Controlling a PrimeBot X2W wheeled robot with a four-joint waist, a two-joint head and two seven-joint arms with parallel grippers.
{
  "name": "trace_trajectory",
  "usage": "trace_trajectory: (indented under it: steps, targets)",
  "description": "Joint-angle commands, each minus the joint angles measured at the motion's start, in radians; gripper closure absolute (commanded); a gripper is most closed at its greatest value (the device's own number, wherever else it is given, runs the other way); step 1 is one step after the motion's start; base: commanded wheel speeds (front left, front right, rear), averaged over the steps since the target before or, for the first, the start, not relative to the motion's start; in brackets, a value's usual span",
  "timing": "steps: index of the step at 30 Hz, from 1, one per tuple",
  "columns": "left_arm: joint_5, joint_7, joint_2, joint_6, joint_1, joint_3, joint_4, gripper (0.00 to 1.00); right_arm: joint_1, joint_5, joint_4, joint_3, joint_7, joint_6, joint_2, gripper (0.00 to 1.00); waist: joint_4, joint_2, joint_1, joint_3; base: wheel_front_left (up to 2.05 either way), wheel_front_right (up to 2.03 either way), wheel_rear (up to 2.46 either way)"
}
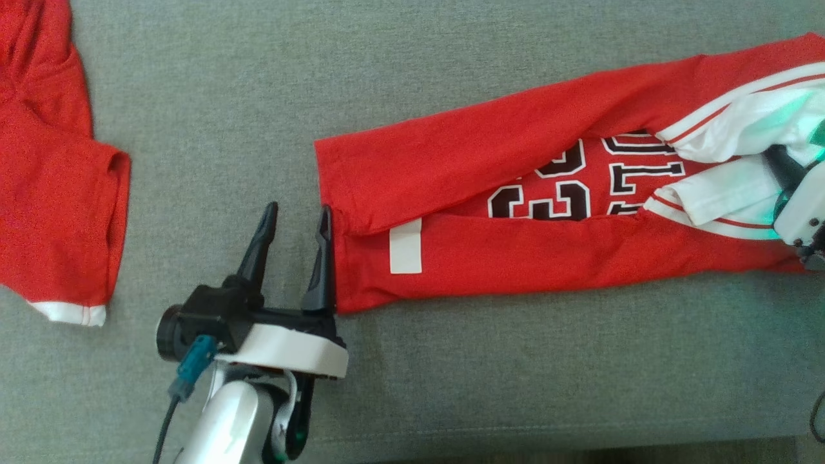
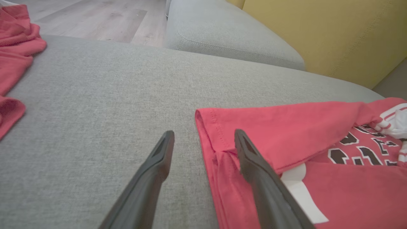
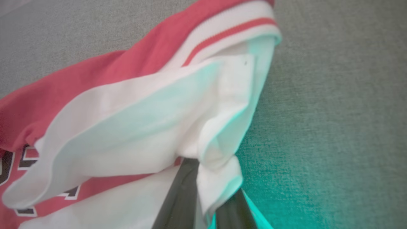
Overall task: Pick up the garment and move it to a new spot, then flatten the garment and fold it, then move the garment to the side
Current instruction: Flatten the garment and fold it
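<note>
Right gripper (image 1: 775, 161): clenched on a bunch of white sleeve cloth (image 3: 152, 127) at the right edge of the head view; the cloth is squeezed between its two dark fingers in its own wrist view (image 3: 208, 190).
Left gripper (image 1: 298, 211): released, fingers spread wide at lower centre-left. One finger lies along the shirt's hem and the other is over bare cushion (image 2: 203, 133). Whether either touches the cloth I cannot tell.
Shirt (image 1: 515, 193): a red jersey lying as a long band from the centre to the right edge of the head view. Both long sides are folded inward, leaving a strip of black-and-white lettering (image 1: 567, 190) showing between them.
Why held so: one gripper at each short end looks like the set-up for bringing the ends together, the next fold, as I judge it; the right end is gripped, the left not yet.
White patch (image 1: 406, 245): one, near the hem at the band's left end.
Second shirt (image 1: 58, 193): red with a white cuff, at the far left, well apart from the jersey.
Sofa cushion (image 1: 213, 96): grey, under both shirts.
Beyond, left wrist view: another grey cushion (image 2: 229, 35), a yellow backrest (image 2: 318, 35) and wooden floor (image 2: 95, 19).
Count: two grippers, two red shirts, one patch, two side folds.
</note>
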Motion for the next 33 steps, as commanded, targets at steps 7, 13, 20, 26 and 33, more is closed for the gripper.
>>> trace_trajectory:
  steps: [7, 13, 20, 26, 33]
  targets:
    - [0.003, -0.012, -0.005, -0.002, 0.026, 0.065, -0.056, 0.00, 0.019, 0.018, -0.018, 0.030, -0.064, -0.001, -0.049, 1.00, -0.014, -0.0001, 0.0000, -0.015, 0.00, 0.00, 0.00]
    - [-0.015, -0.012, -0.006, 0.008, 0.030, 0.069, -0.071, 0.00, 0.038, 0.027, -0.047, 0.032, -0.095, -0.001, -0.070, 1.00, -0.021, -0.0001, 0.0000, -0.028, 0.00, 0.00, 0.00]
    - [-0.025, -0.012, -0.006, 0.018, 0.031, 0.068, -0.086, 0.00, 0.053, 0.004, -0.049, 0.005, -0.139, -0.001, -0.107, 1.00, -0.022, -0.0001, 0.0000, -0.027, 0.00, 0.00, 0.00]
    - [-0.030, -0.012, -0.006, 0.021, 0.032, 0.073, -0.091, 0.00, 0.057, -0.006, -0.064, 0.004, -0.171, -0.001, -0.120, 1.00, -0.025, -0.0001, 0.0000, -0.026, 0.00, 0.00, 0.00]
    - [-0.044, -0.012, -0.006, 0.023, 0.029, 0.073, -0.093, 0.00, 0.081, -0.034, -0.135, 0.067, -0.201, -0.001, -0.148, 1.00, -0.026, -0.0001, 0.0000, -0.037, 0.00, 0.00, 0.00]
